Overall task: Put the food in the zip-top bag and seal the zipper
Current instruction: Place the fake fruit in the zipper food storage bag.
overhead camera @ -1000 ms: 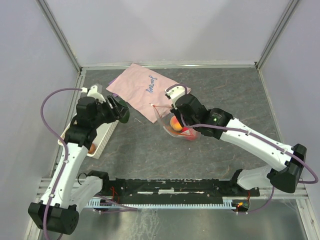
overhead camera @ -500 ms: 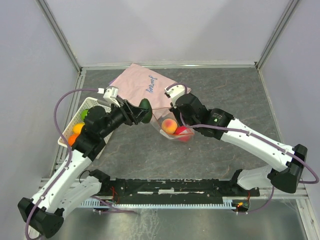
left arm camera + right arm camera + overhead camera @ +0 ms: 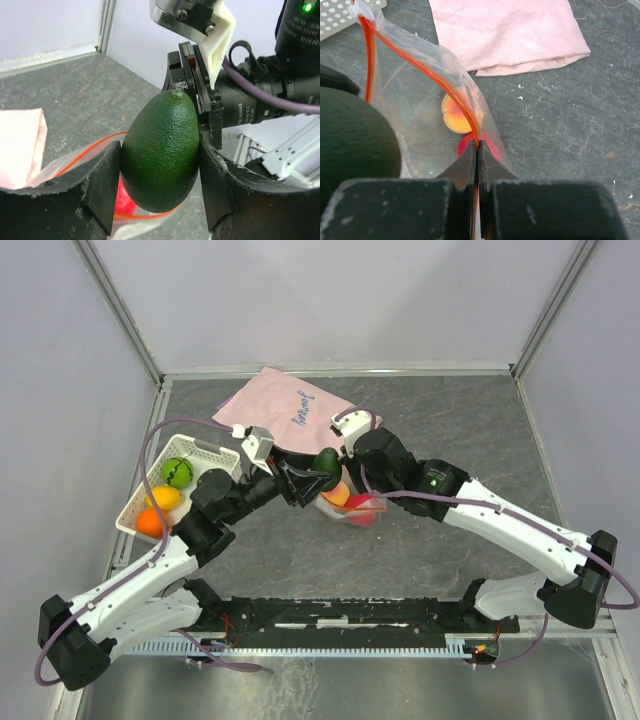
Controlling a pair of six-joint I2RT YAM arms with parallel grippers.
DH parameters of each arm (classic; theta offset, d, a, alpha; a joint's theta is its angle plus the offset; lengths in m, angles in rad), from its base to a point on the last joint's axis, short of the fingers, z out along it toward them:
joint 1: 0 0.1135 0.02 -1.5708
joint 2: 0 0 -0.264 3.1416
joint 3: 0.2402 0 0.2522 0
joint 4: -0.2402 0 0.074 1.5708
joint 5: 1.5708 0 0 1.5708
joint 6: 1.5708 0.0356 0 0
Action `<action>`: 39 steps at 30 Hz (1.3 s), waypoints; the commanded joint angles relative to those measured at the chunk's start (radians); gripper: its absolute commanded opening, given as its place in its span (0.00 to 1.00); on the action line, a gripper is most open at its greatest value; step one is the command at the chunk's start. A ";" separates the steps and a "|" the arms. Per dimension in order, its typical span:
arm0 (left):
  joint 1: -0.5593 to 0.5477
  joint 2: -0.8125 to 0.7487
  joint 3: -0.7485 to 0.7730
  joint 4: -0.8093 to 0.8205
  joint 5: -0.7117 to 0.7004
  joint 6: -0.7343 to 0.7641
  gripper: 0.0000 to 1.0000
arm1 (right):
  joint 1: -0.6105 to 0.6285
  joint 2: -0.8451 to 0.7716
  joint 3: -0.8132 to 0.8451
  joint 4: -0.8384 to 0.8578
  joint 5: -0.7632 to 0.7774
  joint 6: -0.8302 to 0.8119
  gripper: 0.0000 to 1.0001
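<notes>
zip-top bag (image 3: 352,508) sits near the middle of the table (image 3: 450,430), a little toward the far edge, with its mouth held up and open. the right gripper (image 3: 476,150) is pinched tight on the zipper (image 3: 435,80), the red-orange strip running straight into its closed fingers. inside the bag lie a peach fruit (image 3: 454,116) and a red fruit (image 3: 470,145). the left gripper (image 3: 160,167) is clamped on a dark green fruit (image 3: 160,145), one finger against each side, and hangs right at the bag's mouth, just beside the right gripper.

the step in hand looks like loading: this fruit is about to go in. the next move calls for lowering it past the rim without pushing the strip shut, then letting go. more fruit, a bright green one (image 3: 176,472) and two orange ones (image 3: 150,523), waits in the white basket (image 3: 212,448) at the left edge, so sealing seems some way off.

the tabletop is dark grey and mottled like stone. a pink cloth (image 3: 290,410) lies by the far edge, left of centre. pale plain walls (image 3: 350,300) close in the far, left and right sides.
</notes>
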 commanded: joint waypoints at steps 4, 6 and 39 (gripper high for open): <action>-0.023 0.049 -0.028 0.115 0.002 0.293 0.46 | 0.006 -0.056 -0.006 0.042 -0.018 0.016 0.02; -0.022 0.047 -0.045 0.123 0.008 0.359 0.46 | 0.005 -0.060 -0.007 0.040 -0.023 0.018 0.01; -0.026 0.166 -0.020 0.057 -0.123 0.660 0.75 | 0.005 -0.097 -0.021 0.030 -0.086 0.040 0.02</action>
